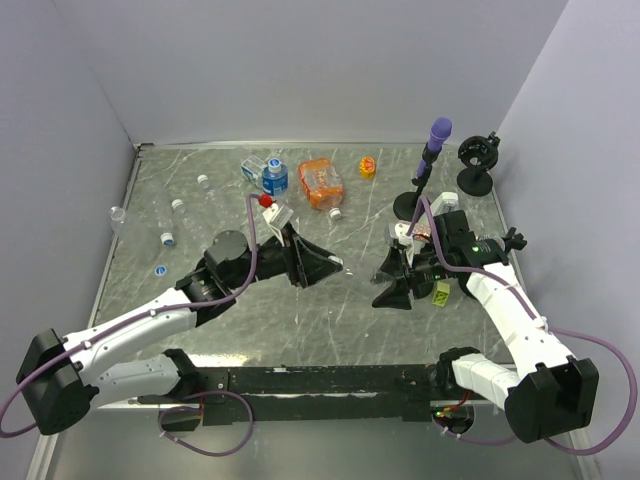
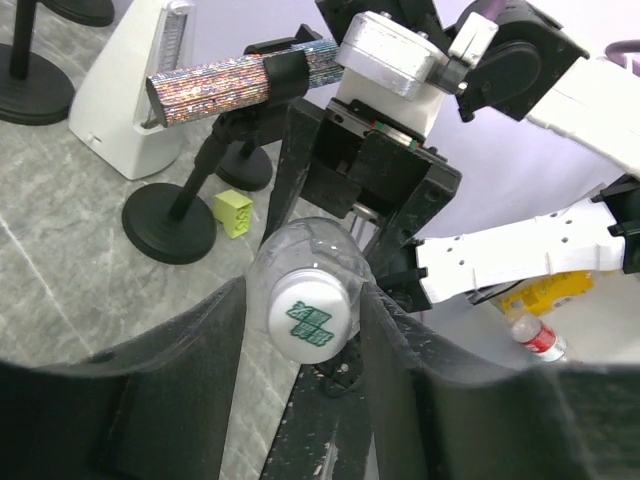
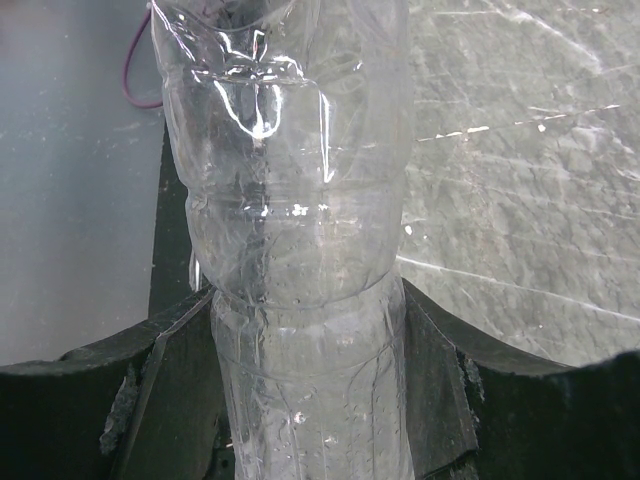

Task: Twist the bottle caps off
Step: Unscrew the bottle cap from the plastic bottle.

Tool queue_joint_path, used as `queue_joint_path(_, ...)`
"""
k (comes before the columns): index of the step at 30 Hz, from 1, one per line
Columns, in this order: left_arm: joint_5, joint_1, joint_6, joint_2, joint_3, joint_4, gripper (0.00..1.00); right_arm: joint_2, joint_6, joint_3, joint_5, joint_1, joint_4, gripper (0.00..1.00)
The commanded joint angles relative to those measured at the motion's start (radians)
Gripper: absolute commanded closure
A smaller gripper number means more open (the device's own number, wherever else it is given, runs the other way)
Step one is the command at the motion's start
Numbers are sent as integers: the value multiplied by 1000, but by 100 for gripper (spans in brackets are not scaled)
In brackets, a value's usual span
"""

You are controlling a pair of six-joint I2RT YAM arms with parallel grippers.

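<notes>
Above mid-worktop [image 1: 300, 330], well apart from every edge, my right hand [image 3: 305, 310] clamps the clear bottle [image 3: 290, 200] by its body. My left hand [image 2: 302, 292] stands part-open around its white cap [image 2: 310, 320], with a slim gap at each finger.

The bottle cap [image 2: 312, 322] inside left tool [image 2: 303, 292], bottle [image 3: 290, 180] within right tool [image 3: 305, 340]
</notes>
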Motion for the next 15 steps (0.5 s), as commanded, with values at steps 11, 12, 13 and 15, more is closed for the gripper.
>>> queue_joint_path(11,-157,-6,-321,17,130,-219,99,-5,60,-32,19,-8,97,79)
queue_joint_path(12,-177,-6,-403,24,140,-243,99,-11,80,-38,29,-8,117,79)
queue_joint_path(13,-197,-6,-476,32,147,-271,99,-20,94,-48,37,-6,136,79)
queue_joint_path(15,-234,-6,-660,57,184,-370,99,-28,117,-57,52,-8,166,80)
